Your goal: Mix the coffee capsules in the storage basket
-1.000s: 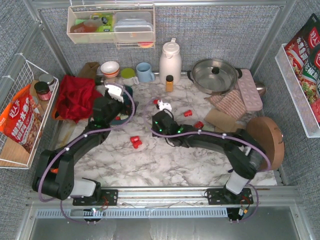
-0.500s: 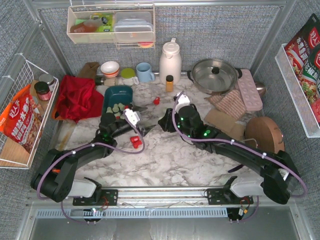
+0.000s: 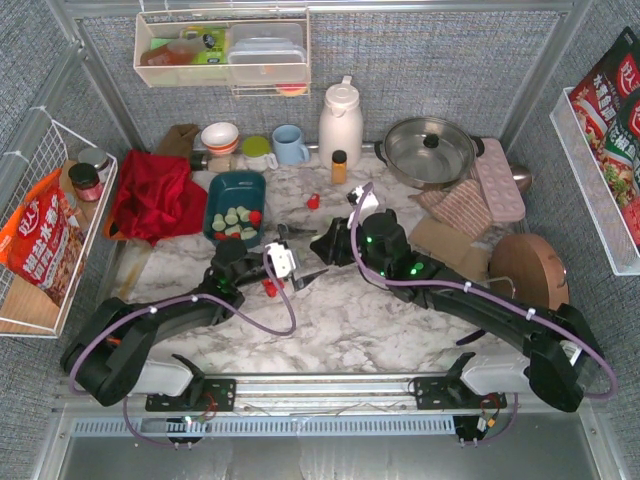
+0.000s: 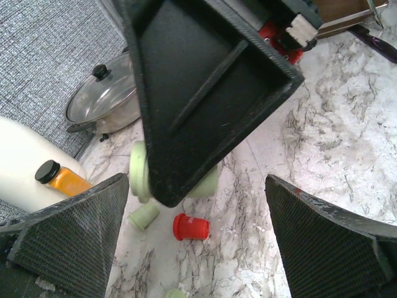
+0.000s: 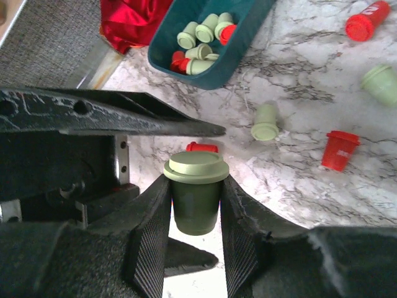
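Surface: a marbled white and grey table top (image 3: 350, 325) inside grey fabric walls, with my two arms reaching in from the near edge
Storage basket: the dark teal storage basket (image 3: 236, 187) sits on the marble at the left rear, just beside a red cloth (image 3: 150, 195)
In the basket: a heap of coffee capsules (image 5: 201, 31), mostly pale green with a few red among them
Right side: my right gripper (image 5: 195, 198) pinches one green capsule (image 5: 196, 167) upright, lid up, with a finger pressed on each side of its body
Left side: my left gripper (image 3: 306, 254) is spread wide and holds nothing; it faces the right gripper near the middle of the table, and the pinched capsule shows just ahead of my two left fingers (image 4: 68, 239)
Loose on the marble: a red capsule (image 4: 189, 226) lies on its side with a loose green capsule (image 4: 144, 216) near it; the right wrist view shows more red and green ones scattered near the basket, apart from each other
Rear of the table: an amber bottle (image 4: 61, 180) stands before a white jug (image 4: 22, 158), with a pot (image 4: 102, 96) under a glass lid to its right
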Available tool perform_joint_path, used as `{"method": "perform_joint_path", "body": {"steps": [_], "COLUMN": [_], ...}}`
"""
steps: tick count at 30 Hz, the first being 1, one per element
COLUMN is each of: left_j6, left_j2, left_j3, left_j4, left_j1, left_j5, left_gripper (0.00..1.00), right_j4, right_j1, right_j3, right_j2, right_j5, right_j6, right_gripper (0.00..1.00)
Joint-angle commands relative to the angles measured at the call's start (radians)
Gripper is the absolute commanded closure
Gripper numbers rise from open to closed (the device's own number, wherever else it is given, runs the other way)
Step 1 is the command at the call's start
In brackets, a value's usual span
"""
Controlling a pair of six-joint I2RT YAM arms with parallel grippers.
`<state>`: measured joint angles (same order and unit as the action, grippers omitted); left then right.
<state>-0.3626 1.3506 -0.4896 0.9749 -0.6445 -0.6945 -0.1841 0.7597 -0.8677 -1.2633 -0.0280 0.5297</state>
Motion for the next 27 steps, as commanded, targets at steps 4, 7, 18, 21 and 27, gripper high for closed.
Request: {"method": "perform_joint_path", "body": {"steps": [4, 7, 18, 21, 27], "left_j6": [-0.044, -0.045, -0.085, -0.090, -0.056], "left_j2": [0.011, 0.010, 0.021, 0.026, 0.061], "left_j3": [0.021, 0.023, 0.023, 0.025, -0.007], "left_j4": [0.105, 0.127, 0.140, 0.140, 0.108], "left_j1": [-0.027, -0.030, -0.037, -0.035, 0.024], "left_j5": [0.094, 0.108, 0.113, 0.182, 0.300], "left_gripper": [0.09, 0.20, 0.56, 0.61, 0.65], "right_j4": [-0.112, -0.110, -0.085, -0.051, 0.061], "right_j1": [0.001, 0.002, 0.001, 0.000, -0.012], "right_j3": [0.006, 0.007, 0.004, -0.002, -0.004], "right_j2": [-0.030, -0.039, -0.030, -0.008, 0.078], "right_j5": [0.077, 0.082, 0.056, 0.032, -0.092], "right_j6": [0.064, 0.074, 0.077, 0.057, -0.005], "right_gripper": [0.65, 0.65, 0.53, 0.45, 0.37]}}
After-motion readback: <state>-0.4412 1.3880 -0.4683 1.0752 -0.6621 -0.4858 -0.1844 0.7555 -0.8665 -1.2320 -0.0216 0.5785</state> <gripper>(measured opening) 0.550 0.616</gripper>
